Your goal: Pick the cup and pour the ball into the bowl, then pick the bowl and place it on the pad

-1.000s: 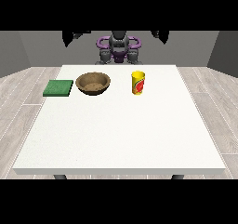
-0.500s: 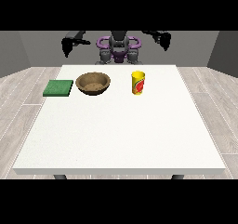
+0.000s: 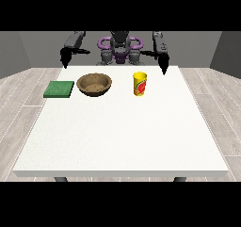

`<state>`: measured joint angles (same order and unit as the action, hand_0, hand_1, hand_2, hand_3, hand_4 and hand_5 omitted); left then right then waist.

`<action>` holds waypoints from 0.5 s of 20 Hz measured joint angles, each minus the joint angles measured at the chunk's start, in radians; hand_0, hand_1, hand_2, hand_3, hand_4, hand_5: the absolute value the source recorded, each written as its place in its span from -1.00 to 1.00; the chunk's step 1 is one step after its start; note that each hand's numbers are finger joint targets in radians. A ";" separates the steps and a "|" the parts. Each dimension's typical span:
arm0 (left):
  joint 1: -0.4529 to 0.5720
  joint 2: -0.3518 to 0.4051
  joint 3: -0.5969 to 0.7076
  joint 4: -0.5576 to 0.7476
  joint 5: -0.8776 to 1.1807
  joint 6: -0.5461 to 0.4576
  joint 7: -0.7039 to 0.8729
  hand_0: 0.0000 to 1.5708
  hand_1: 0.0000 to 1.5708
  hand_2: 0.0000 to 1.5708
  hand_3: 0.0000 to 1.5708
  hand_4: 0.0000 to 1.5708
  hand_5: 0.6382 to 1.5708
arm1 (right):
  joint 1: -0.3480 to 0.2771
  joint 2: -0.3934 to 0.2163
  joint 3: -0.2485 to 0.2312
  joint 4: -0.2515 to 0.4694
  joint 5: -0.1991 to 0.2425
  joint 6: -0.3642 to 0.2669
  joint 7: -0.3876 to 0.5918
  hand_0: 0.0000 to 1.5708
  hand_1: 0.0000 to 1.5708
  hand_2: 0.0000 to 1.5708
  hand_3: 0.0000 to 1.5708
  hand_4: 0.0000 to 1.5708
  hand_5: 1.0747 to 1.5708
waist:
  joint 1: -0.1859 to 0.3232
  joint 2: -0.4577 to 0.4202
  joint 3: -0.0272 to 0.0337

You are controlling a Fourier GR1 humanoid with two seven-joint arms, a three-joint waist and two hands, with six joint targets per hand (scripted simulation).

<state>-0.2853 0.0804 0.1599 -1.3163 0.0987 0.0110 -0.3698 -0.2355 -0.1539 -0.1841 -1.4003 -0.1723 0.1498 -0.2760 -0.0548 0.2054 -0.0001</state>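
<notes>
A yellow cup (image 3: 140, 84) with a red mark stands upright on the white table (image 3: 122, 132), right of centre at the back. A brown bowl (image 3: 94, 84) sits to its left. Further left lies a flat green pad (image 3: 59, 89). The ball is not visible from here. The hand at the view's right (image 3: 164, 64) hangs fingers down above the table's back edge, behind and to the right of the cup, holding nothing. Above the back left corner, beyond the pad, the hand at the view's left (image 3: 64, 58) also points down and holds nothing.
The robot's torso (image 3: 120, 49) stands behind the table's back edge. Grey walls and a wood-look floor surround the table. The wide front part of the table lies between the objects and the camera.
Both arms have swung down from raised, outstretched poses. The hands now hang near the table's back edge. Cup, bowl and pad have not moved.
</notes>
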 measured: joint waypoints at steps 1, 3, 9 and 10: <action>-0.020 0.005 0.007 0.033 -0.001 0.000 -0.018 -1.00 -1.00 -1.00 -1.00 -1.00 0.58 | -0.012 -0.006 -0.004 0.016 -0.001 0.006 -0.009 -1.00 -1.00 -1.00 -1.00 -1.00 0.99 | -0.002 0.009 -0.0003; -0.061 -0.009 -0.003 0.069 -0.018 0.019 -0.043 -1.00 -1.00 -1.00 -1.00 -1.00 0.60 | -0.052 -0.010 -0.009 0.054 0.007 -0.001 -0.027 -1.00 -1.00 -1.00 -1.00 -1.00 1.00 | 0.004 0.034 -0.0002; -0.149 -0.030 0.000 0.235 -0.043 0.057 -0.141 -1.00 -1.00 -1.00 -1.00 -1.00 0.59 | -0.146 -0.021 -0.019 0.125 0.006 -0.017 -0.025 -1.00 -1.00 -1.00 -1.00 -1.00 1.00 | -0.004 0.056 0.0000; -0.156 -0.027 0.010 0.265 -0.045 0.065 -0.167 -1.00 -1.00 -1.00 -1.00 -1.00 0.55 | -0.144 -0.025 -0.018 0.125 0.004 -0.007 -0.032 -1.00 -1.00 -1.00 -1.00 -1.00 1.00 | -0.015 0.062 -0.0002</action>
<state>-0.4411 0.0535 0.1700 -1.0517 0.0534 0.0756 -0.5370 -0.3795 -0.1788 -0.2019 -1.2753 -0.1685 0.1432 -0.3085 -0.0697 0.2678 -0.0003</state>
